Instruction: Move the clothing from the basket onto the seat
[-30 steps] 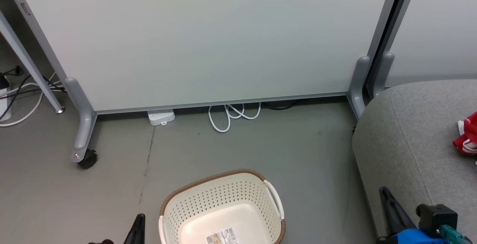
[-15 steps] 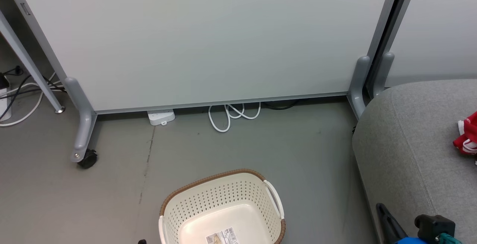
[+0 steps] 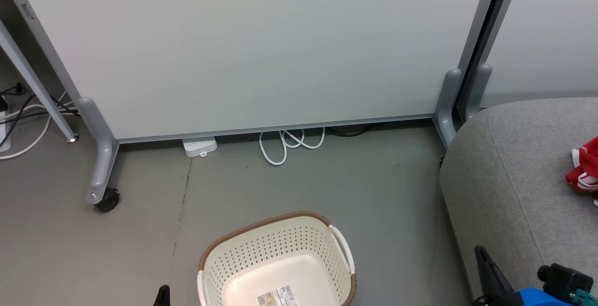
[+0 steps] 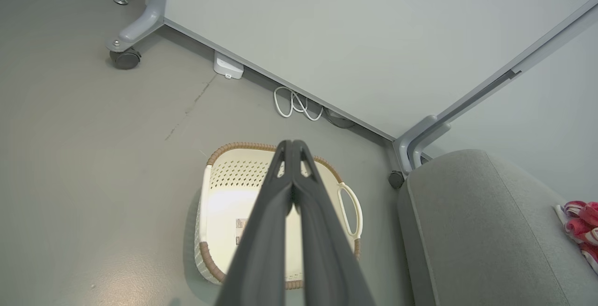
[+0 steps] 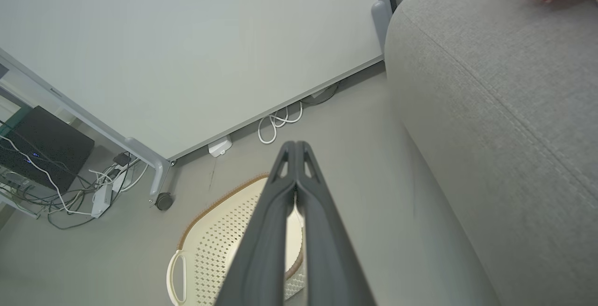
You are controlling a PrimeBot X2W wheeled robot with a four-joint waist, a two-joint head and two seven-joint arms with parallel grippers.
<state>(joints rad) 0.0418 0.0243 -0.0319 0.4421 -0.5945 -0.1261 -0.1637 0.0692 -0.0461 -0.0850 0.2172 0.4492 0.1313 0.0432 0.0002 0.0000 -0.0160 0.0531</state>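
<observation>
The cream basket [image 3: 276, 244] stands on the floor with nothing in it but a label sticker [image 3: 277, 296] on its bottom. Red clothing [image 3: 584, 168] with white trim lies on the grey seat [image 3: 518, 175] at the right edge. My left gripper [image 4: 290, 145] hangs shut and empty above the basket [image 4: 243, 147]; just its dark tip [image 3: 162, 293] shows left of the basket in the head view. My right gripper [image 5: 295, 146] is shut and empty, between the basket [image 5: 219, 245] and the seat [image 5: 490, 86], by the seat's front corner [image 3: 480, 251].
A wheeled white partition [image 3: 252, 49] runs along the back, with a caster [image 3: 106, 200] at its left foot. A power strip [image 3: 200, 146] and a coiled white cable [image 3: 285, 145] lie under it. More cables [image 3: 18, 114] trail at the far left. Bare grey floor surrounds the basket.
Both grippers sank toward the bottom edge of the head view, then came back up a little. The head view itself has shifted slightly. Basket and clothing lie as before.
</observation>
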